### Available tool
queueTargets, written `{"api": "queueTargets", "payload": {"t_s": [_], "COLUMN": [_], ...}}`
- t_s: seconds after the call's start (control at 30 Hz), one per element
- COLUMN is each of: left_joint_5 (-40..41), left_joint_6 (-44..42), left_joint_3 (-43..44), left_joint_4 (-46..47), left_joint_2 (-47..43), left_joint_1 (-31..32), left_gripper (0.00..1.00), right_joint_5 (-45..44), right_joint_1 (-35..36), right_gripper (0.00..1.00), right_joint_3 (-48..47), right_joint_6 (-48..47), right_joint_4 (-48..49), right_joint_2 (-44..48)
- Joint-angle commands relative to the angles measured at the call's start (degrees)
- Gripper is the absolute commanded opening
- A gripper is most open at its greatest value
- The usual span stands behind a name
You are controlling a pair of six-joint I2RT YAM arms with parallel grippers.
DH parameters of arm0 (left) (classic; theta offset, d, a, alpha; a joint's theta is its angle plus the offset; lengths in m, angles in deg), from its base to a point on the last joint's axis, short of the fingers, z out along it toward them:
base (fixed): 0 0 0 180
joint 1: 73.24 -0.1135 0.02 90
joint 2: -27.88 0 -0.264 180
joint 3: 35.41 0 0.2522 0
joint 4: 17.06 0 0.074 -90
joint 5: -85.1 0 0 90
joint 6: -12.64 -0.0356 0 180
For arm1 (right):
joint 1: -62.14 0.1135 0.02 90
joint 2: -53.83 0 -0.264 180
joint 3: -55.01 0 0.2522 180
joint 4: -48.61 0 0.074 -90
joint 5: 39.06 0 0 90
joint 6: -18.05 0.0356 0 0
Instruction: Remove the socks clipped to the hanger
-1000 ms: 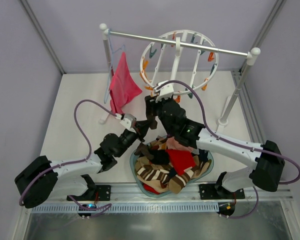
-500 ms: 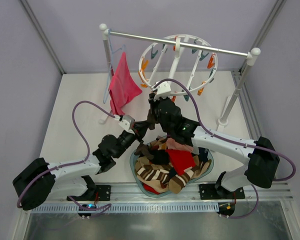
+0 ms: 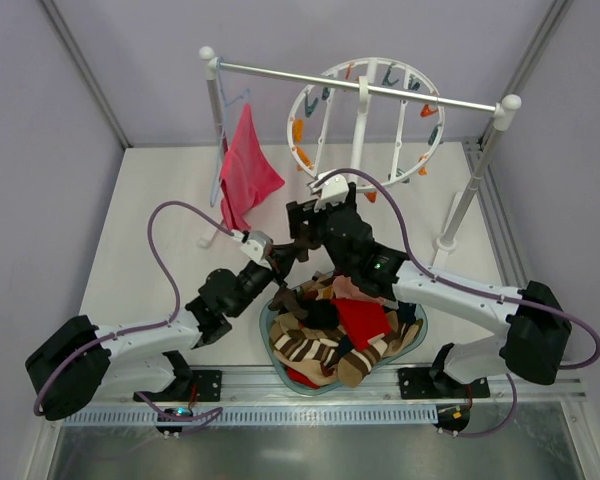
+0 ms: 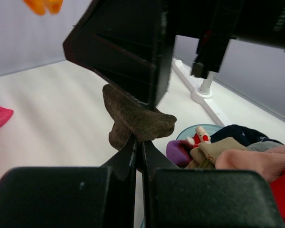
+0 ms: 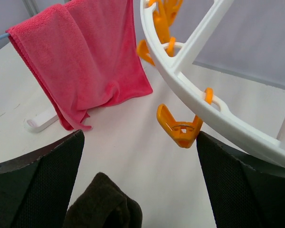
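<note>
— Entry one: left jaws?
— My left gripper (image 4: 137, 142) is pressed together, pinching the brown sock (image 4: 133, 116). That wrist view shows the pinch most clearly. The sock hangs clear of the hanger (image 5: 204, 102), beside the bowl (image 3: 264, 322).
— Entry two?
— My right gripper (image 5: 138, 137) is spread wide, holding nothing, just under an orange clip (image 5: 178, 128). There is open table (image 5: 123, 118) between the ring and the pink cloth (image 5: 95, 61).

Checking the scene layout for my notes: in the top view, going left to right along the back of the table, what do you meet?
From the left: pink cloth → white round hanger → right post of the rail.
</note>
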Motion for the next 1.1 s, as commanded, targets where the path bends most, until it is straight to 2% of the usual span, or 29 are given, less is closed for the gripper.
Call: {"api": "queueTargets", "payload": {"t_s": [0.0, 0.23, 0.47, 0.67, 0.83, 0.9, 1.07], "left_joint_5": [0.99, -1.47, -3.05, -12.61, -22.47, -21.52, -8.88], "left_joint_6": [-2.07, -2.51, -2.25, 3.1, 8.47, 7.78, 1.54], "left_joint_3": [2.06, 3.55, 4.61, 5.31, 7.07, 7.33, 9.96], "left_joint_4": [-1.03, -3.05, -5.16, -9.72, -15.61, -18.06, -24.31], "left_joint_2": [-0.62, 0.44, 0.18, -4.56, -9.39, -10.8, -10.3], "left_joint_1": [0.16, 0.16, 0.16, 0.16, 1.12, 3.75, 16.04], "left_gripper": [0.0, 0.0, 0.0, 0.0, 0.0, 0.0, 0.0], "right_joint_5": [1.8, 2.68, -7.06, -9.79, -12.43, -12.7, -12.43], "right_joint_1": [-0.16, -0.16, -0.95, -7.62, -13.07, -14.74, -15.89], "right_gripper": [1.0, 1.0, 1.0, 1.0, 1.0, 1.0, 1.0], "right_joint_3": [3.4, 12.28, 25.37, 39.34, 45.07, 45.95, 47.98], "right_joint_6": [-0.05, 0.48, -2.07, 0.91, 2.06, 2.76, 4.43], "right_joint_4": [4.84, 6.86, 14.59, 20.21, 20.92, 20.66, 21.98], "right_joint_2": [5.88, 14.76, 24.08, 37.44, 46.22, 47.82, 50.02]}}
